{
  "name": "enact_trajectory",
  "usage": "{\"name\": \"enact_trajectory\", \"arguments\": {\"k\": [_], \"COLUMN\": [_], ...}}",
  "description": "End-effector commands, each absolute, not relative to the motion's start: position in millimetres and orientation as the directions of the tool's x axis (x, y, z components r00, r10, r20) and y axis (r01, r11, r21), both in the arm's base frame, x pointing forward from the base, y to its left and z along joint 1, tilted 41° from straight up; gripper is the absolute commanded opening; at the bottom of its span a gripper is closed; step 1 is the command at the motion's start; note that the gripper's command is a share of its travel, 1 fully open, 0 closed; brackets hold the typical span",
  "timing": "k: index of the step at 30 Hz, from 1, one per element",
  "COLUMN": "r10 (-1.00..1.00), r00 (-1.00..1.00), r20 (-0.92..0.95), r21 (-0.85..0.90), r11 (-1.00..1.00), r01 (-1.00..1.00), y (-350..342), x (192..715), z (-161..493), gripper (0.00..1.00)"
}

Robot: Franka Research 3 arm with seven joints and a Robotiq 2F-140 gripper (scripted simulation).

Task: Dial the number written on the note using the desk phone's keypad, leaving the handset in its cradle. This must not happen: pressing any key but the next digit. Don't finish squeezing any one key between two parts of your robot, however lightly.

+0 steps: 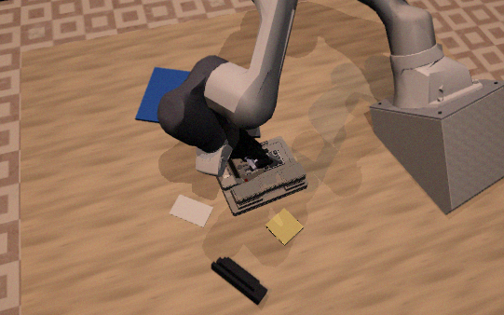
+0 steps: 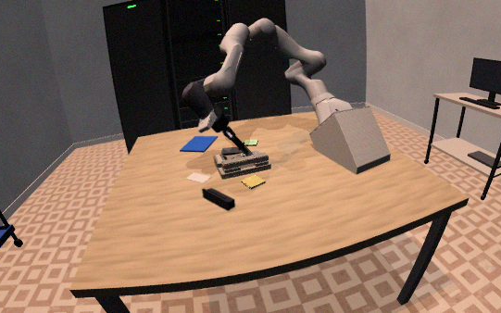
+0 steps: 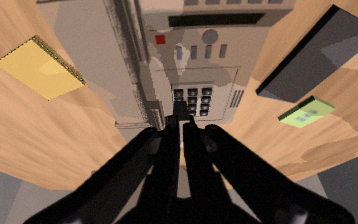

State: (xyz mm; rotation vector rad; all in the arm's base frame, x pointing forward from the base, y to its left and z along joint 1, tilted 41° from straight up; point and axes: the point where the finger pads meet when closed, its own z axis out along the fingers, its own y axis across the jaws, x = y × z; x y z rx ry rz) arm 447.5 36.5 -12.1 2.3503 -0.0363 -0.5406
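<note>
The grey desk phone [image 1: 273, 191] [image 2: 243, 165] [image 3: 216, 45] lies mid-table. Its dark keypad [image 3: 198, 99] sits below a red button [image 3: 160, 39]. The handset [image 3: 131, 60] lies along the phone's left side in the wrist view. My gripper [image 1: 251, 163] [image 2: 248, 153] [image 3: 180, 111] is shut with nothing between the fingers. Its joined tips point down at the keypad's left column and hide the keys there; I cannot tell whether they touch. A green note [image 3: 307, 111] [image 2: 251, 143] with small marks lies right of the phone in the wrist view.
A yellow pad [image 1: 284, 225] [image 2: 253, 181] [image 3: 38, 70], a white card [image 1: 191, 210] [image 2: 198, 177] and a black block [image 1: 238, 280] [image 2: 218, 198] lie in front of the phone. A blue pad [image 1: 160, 93] [image 2: 198, 143] and a dark slab [image 3: 311, 55] lie behind. The robot's base [image 1: 442, 140] stands at the right.
</note>
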Motion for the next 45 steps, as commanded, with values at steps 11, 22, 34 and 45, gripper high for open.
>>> {"name": "enact_trajectory", "arguments": {"k": [11,22,34,45], "r10": [-0.166,-0.166,-0.166,-0.166], "r00": [0.912,0.912,0.912,0.912], "r20": [-0.375,-0.375,-0.375,-0.375], "r21": [0.652,0.652,0.652,0.652], "r11": [-0.747,-0.747,-0.747,-0.747], "r01": [0.132,0.132,0.132,0.132], "y": [44.5,37.2,23.6,20.7], "x": [446.1,452.3,463.9,465.3], "z": [-4.5,3.3,17.6,15.9], "gripper": [0.00,0.00,0.00,0.00]}}
